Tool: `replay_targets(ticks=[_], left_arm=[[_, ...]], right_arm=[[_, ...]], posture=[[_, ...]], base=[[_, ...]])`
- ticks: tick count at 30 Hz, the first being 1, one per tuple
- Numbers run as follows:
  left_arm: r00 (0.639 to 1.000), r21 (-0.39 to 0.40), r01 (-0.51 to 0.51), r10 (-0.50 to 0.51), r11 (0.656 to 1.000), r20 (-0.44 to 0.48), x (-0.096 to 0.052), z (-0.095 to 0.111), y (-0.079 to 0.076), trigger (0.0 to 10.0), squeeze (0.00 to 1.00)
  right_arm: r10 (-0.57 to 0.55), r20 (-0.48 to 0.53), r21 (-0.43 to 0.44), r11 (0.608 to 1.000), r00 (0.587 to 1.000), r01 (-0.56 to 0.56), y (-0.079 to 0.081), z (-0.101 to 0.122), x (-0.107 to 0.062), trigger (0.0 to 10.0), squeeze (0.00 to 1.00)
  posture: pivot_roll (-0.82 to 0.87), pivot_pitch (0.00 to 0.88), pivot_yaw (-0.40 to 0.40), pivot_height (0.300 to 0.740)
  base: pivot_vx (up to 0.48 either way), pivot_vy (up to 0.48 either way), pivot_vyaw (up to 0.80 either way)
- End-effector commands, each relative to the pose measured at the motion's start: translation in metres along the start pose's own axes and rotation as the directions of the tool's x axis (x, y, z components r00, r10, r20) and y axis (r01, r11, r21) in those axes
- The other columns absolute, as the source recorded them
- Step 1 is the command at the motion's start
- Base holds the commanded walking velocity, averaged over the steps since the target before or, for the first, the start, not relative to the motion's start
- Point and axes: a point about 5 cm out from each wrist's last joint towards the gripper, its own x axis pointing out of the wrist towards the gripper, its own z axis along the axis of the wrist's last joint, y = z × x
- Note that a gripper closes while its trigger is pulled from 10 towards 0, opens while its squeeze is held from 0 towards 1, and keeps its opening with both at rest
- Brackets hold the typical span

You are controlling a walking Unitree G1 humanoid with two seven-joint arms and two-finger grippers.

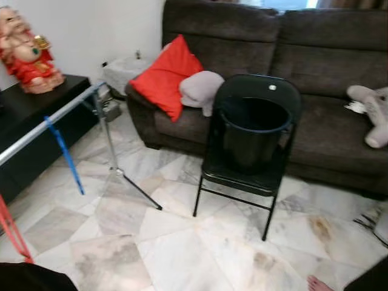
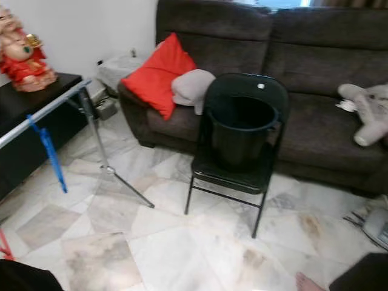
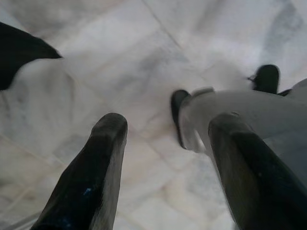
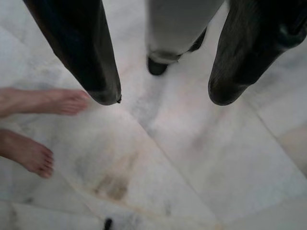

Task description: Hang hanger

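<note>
Both arms hang idle over a glossy floor point(image 1: 200, 254) of white, grey-veined marble slabs with a few brownish stains. The left pincer point(image 3: 165, 139) points down at it with its two rounded black fingers apart and nothing between them; just beyond its tips stands the robot's grey leg on a black foot. The right pincer point(image 4: 163, 93) is likewise spread and empty, a person's bare feet point(image 4: 33, 129) on the marble near one fingertip. Well ahead of both pincers a black folding chair point(image 1: 242, 176) of thin metal tube carries a round black bucket point(image 1: 254, 136), before a dark brown fabric sofa point(image 1: 327, 54) with a red cushion point(image 1: 163, 76), a grey pillow and a plush toy. Far off the left pincer's side, a silver rail point(image 1: 48, 124) on a splayed stand holds a slim blue hanger point(image 1: 63, 151); a red hanger point(image 1: 12, 230) hangs nearer the robot.
</note>
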Motion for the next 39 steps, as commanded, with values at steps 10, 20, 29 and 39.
replay_targets(ticks=[10, 20, 29, 39], left_arm=[[1.000, -0.004, 0.016, -0.016, 1.000, 0.016, 0.002, 0.006, -0.006, 10.0, 0.00], [1.000, -0.005, 0.019, -0.019, 1.000, 0.016, 0.002, 0.006, -0.006, 10.0, 0.00], [1.000, -0.007, 0.020, -0.020, 1.000, 0.016, 0.002, 0.006, -0.006, 10.0, 0.00], [1.000, -0.007, 0.020, -0.020, 1.000, 0.016, 0.002, 0.006, -0.006, 10.0, 0.00]], right_arm=[[-0.046, -0.029, -0.012, 0.999, 0.999, 0.045, -0.017, -0.011, -0.003, 10.0, 0.00], [-0.068, -0.037, 0.000, 0.998, 0.997, 0.068, -0.024, -0.013, -0.004, 10.0, 0.00], [-0.074, -0.038, 0.004, 0.997, 0.997, 0.075, -0.024, -0.015, -0.005, 10.0, 0.00], [-0.067, -0.026, -0.008, 0.998, 0.997, 0.067, -0.016, -0.012, -0.004, 10.0, 0.00]], posture=[[0.07, 0.032, 0.049, 0.740], [0.06, 0.033, 0.049, 0.740], [0.06, 0.033, 0.047, 0.740], [0.07, 0.033, 0.048, 0.740]], base=[[0.261, 0.000, 0.00], [0.256, 0.000, 0.00], [0.253, 0.000, 0.00], [0.254, 0.000, 0.00]])
